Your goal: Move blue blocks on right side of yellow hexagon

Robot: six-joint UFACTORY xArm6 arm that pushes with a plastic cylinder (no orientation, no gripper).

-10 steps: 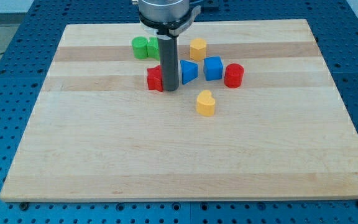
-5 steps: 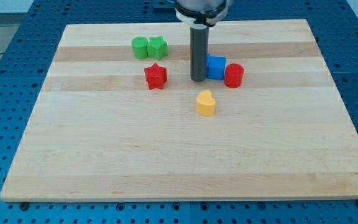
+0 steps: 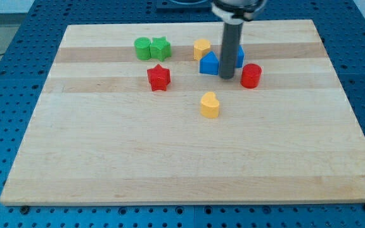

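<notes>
camera view: showed my tip down on the wooden board, toward the view's top and a little right of centre. no jaws to spread or press, just a straight dark rod; whether the tip itself was pressing anything could not be told, though the rod stood against two blue blocks. just to the view's left of the tip, touching or nearly touching the rod, sat a blue block with a sloped top, shape otherwise unclear. directly behind the rod, on its view's right edge, showed a sliver of a second blue block, mostly hidden, shape not readable. up and to the view's left of the tip, just beyond the first blue block and close beside it, sat the yellow hexagon. placed both blue blocks on the view's right of that hexagon, the first one lower and very near it. just to the view's right of the tip, slightly apart from the rod, stood a red cylinder. below the tip and a bit to the view's left lay a yellow heart-shaped block, apart from the rest. well to the view's left of the tip sat a red star, and further up on that side a green cylinder touching a green star.
</notes>
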